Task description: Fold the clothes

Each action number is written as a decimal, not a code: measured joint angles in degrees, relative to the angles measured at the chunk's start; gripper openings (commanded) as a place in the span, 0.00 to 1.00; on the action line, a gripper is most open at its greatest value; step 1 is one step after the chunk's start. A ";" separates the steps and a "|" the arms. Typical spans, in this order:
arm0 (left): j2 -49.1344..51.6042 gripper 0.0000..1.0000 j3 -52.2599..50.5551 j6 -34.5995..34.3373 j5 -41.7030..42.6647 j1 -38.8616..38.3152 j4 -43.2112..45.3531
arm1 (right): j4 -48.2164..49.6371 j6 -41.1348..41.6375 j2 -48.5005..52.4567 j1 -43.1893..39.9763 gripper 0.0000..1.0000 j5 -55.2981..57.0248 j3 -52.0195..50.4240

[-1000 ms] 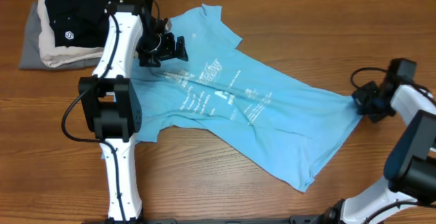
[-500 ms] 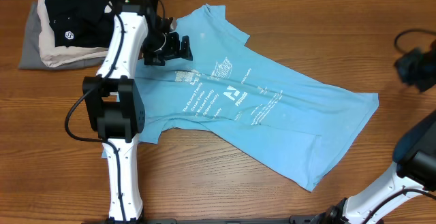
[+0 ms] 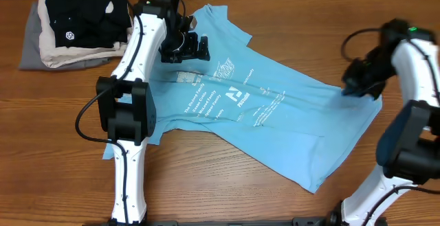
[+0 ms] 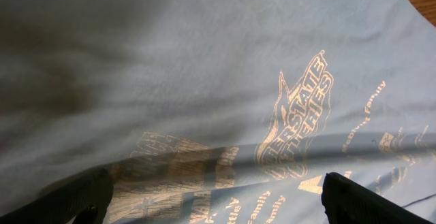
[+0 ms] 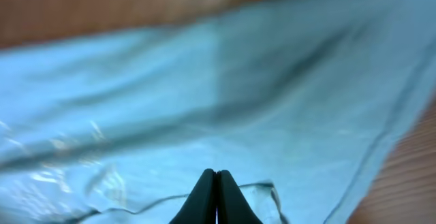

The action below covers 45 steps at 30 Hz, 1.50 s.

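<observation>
T-shirt [image 3: 275,123], sky blue and print side up, lies flat on the table [image 3: 227,198] just beside the pile of folded garments [image 3: 69,34]. Its long axis runs slantwise away from the pile, with the sleeve-and-neck end nearest the pile and the hem at the far end. The left arm rises from the table edge on the pile's side of the shirt and bends over, so that the left gripper [image 3: 191,47] hangs above the shirt's end closest to the pile, its jaws spread wide with nothing between them. The right arm arches in from the side farthest from the pile, and the right gripper [image 3: 354,85] sits at the hem corner with its jaws pressed tight together. The overhead view gives the whole spread of the shirt and both arms. The left wrist view makes the crest and lettering readable, with dark fingertips [image 4: 361,200] at its lower corners. The right wrist view shows the closed tips [image 5: 216,183] low over a seamed edge of cloth. Whether they pinch any fabric cannot be told.
</observation>
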 measured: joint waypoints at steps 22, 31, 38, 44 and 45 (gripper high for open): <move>0.00 1.00 0.00 0.00 -0.72 0.00 -0.04 | 21.07 3.80 -1.95 -7.06 0.04 -8.04 -22.36; 0.00 1.00 0.00 0.00 -0.85 0.00 -0.35 | 32.28 3.85 -0.66 -15.41 0.04 -9.64 -20.98; 0.00 1.00 0.00 -0.02 -0.81 -0.02 -1.20 | 27.82 3.58 11.23 -18.84 0.04 -10.16 -1.81; 0.00 1.00 0.00 -0.02 -0.81 -0.94 -1.29 | 14.25 2.23 22.69 -18.88 0.08 -6.64 21.79; 0.00 1.00 0.00 -0.02 -0.81 -1.27 -1.31 | 11.58 2.27 23.61 -18.82 0.15 -6.05 25.20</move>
